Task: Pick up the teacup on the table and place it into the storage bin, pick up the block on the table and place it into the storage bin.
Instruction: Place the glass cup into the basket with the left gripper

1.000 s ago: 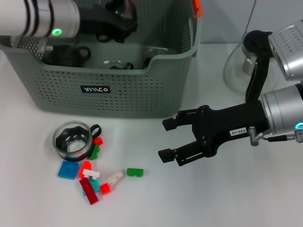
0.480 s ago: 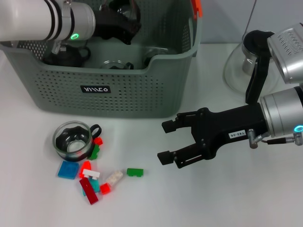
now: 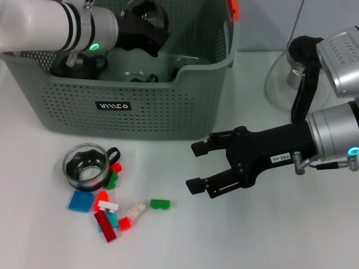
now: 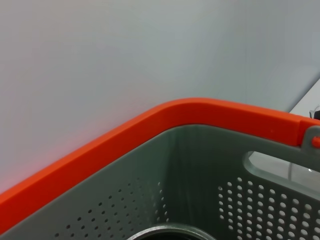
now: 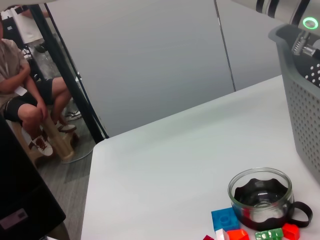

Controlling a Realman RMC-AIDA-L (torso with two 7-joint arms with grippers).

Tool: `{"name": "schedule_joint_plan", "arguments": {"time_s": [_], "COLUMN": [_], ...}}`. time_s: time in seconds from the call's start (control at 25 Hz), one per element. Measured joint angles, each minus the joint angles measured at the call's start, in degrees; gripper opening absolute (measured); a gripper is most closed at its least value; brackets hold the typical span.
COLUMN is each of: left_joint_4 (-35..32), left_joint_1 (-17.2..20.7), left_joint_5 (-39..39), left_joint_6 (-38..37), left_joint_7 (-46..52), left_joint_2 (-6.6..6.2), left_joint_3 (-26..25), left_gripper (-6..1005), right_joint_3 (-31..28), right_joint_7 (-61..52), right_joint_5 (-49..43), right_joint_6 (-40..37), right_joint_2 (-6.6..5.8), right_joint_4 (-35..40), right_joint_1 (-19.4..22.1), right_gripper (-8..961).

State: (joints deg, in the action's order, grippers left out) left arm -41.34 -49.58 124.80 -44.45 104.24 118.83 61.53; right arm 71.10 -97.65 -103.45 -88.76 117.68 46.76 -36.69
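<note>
The grey-green storage bin (image 3: 168,106) stands at the back left, with several glass cups lying inside. My left gripper (image 3: 141,32) hovers over its interior, shut on a glass teacup (image 3: 147,12); the cup's dark rim (image 4: 170,233) shows below the bin's orange rim (image 4: 150,125). Another teacup (image 3: 85,165) with a black insert stands on the table in front of the bin, also seen as the teacup (image 5: 261,197). Beside it lie several coloured blocks, among them a green block (image 3: 160,204) and a blue block (image 3: 81,200). My right gripper (image 3: 194,166) is open, over the table right of the blocks.
A glass carafe (image 3: 283,78) with a black handle stands at the back right, behind my right arm. The bin wall (image 5: 302,105) fills the side of the right wrist view. A seated person (image 5: 25,85) is beyond the table's left edge.
My left arm has moved right over the bin with its teacup. The right gripper has barely shifted. The table teacup and blocks lie as before.
</note>
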Motion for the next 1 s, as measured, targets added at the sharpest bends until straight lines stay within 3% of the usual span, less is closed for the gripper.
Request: {"name": "schedule_joint_plan", "arguments": {"time_s": [1.0], "left_joint_4": [2.29], "left_joint_1": [0.28], "left_joint_5": [4.38], "left_joint_6": [6.14], "left_joint_7": [2.2], "left_joint_2": [0.19], "left_joint_3": [-0.63], "left_gripper": [51], "right_joint_3": [0.01], "right_joint_7": [-0.52], "right_joint_5": [0.0], "right_joint_6": [0.43], "right_joint_2": [0.06], "right_joint_4": [0.4], "right_joint_1": [-0.49], "right_gripper": [939]}}
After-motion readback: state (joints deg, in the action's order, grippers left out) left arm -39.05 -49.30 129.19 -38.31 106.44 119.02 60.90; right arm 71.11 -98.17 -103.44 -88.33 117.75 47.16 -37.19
